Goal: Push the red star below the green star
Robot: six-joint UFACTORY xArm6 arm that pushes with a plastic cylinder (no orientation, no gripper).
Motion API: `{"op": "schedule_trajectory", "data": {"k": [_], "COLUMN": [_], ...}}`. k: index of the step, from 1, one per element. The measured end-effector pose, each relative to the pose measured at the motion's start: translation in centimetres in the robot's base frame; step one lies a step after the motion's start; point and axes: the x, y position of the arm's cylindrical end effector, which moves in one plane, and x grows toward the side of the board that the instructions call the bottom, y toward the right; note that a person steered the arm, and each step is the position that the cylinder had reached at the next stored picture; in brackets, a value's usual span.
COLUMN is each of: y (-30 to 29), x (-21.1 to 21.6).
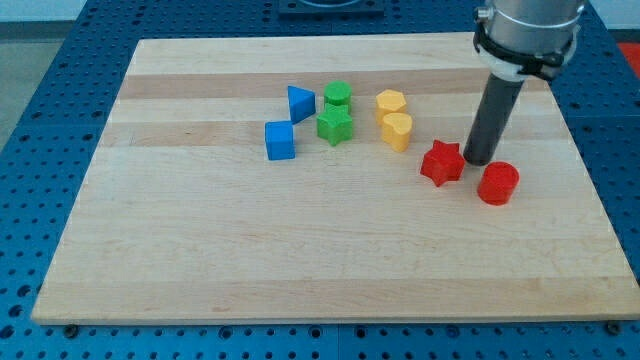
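The red star [441, 163] lies on the wooden board [300, 260] right of centre. The green star [335, 125] lies up and to the view's left of it, well apart. My tip [477, 161] stands just to the right of the red star, close to or touching its right side, with a red cylinder [498, 184] just below and to the right of the tip.
A green block [338, 95] sits just above the green star. A blue triangle [300, 102] and a blue cube [281, 140] lie to its left. Two yellow blocks [391, 102] [398, 130] lie between the green star and the red star.
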Motion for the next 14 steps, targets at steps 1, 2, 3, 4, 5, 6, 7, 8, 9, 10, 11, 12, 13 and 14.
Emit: {"op": "schedule_trajectory", "data": {"k": [1, 2, 3, 4, 5, 6, 7, 8, 9, 10, 11, 12, 13, 14], "y": [-0.9, -2.7, -4.4, -5.5, -5.7, -5.8, -5.8, -5.8, -6.1, -6.7, -8.1, -10.0, -11.9, -13.6], "x": [0.6, 0.6, 0.6, 0.6, 2.5, 5.2, 5.2, 4.1, 3.2, 2.0, 1.0, 1.0, 1.0, 1.0]}}
